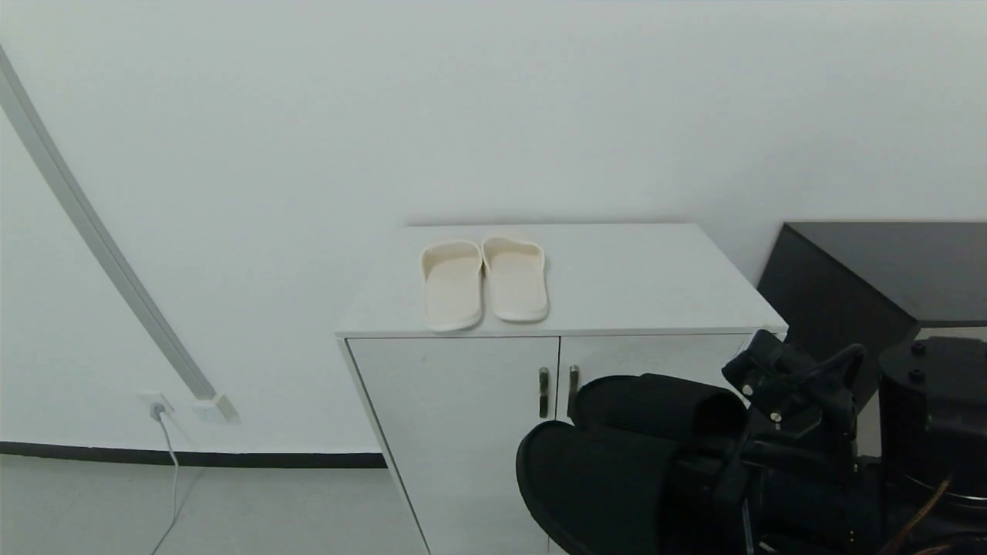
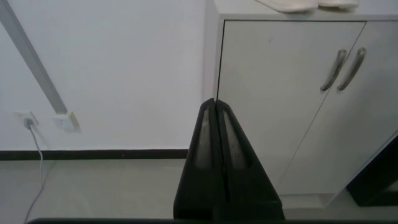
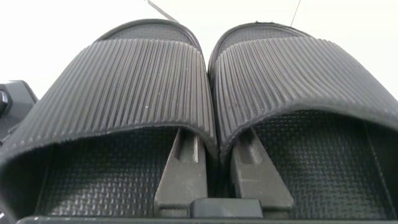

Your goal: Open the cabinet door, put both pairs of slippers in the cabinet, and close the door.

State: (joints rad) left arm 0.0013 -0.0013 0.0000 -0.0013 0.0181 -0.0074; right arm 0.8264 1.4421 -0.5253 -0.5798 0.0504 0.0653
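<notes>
The black slippers hang side by side in the jaws of the right gripper, one finger inside each slipper, pinching the two inner walls together. Their long axis runs away from the wrist, toes towards the cabinet, low in front of its right door. The white slippers lie soles down on the cabinet top near its front edge, touching along their inner sides. Their long axis runs front to back, and the toes seem to point at the wall, though the angle leaves that unsure. Both doors are closed, with the two handles upright beside each other at the centre seam. The left gripper sits low, off the cabinet's left front corner, its jaws pressed together on nothing. A black tabletop stands just right of the cabinet. A wall socket with a cable and a slanting grey strip are to the left.
</notes>
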